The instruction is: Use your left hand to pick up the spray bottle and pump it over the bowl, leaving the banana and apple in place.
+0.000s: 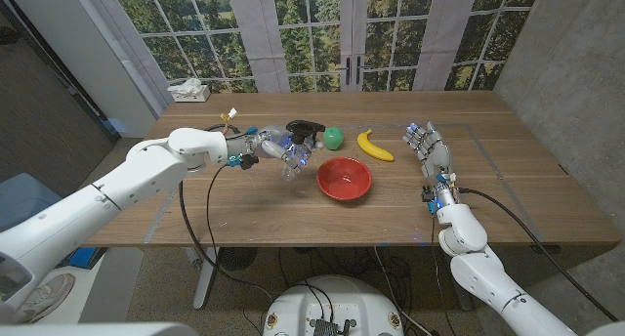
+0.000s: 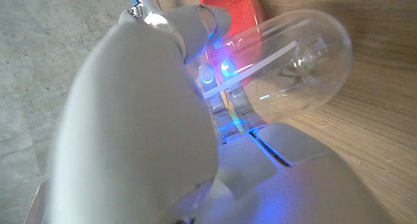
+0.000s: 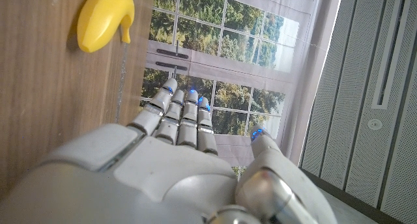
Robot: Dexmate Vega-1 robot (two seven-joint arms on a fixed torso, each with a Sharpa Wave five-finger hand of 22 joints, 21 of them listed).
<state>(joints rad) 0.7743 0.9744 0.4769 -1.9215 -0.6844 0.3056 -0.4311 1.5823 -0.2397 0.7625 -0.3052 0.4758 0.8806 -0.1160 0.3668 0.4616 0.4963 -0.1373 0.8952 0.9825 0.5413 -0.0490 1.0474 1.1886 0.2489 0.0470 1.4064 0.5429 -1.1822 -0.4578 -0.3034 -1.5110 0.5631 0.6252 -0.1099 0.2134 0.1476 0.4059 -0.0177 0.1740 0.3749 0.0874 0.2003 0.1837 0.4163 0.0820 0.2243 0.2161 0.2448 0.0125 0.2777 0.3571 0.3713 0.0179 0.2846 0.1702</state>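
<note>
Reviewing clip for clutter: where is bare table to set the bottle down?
Bare wood lies along the near edge in front of the bowl, and at the far right corner beyond the right hand. Crowded: spray bottle in the left hand, apple, banana.

Clear plastic spray bottle with a black pump head (image 1: 296,148): one
Round red plastic bowl (image 1: 344,178): one
Curved yellow banana (image 1: 374,146): one
Round green apple (image 1: 334,138): one
White tissue box at the table's far corner (image 1: 188,90): one
White robot hands: two, the left hand (image 1: 262,146) and the right hand (image 1: 430,147)
</note>
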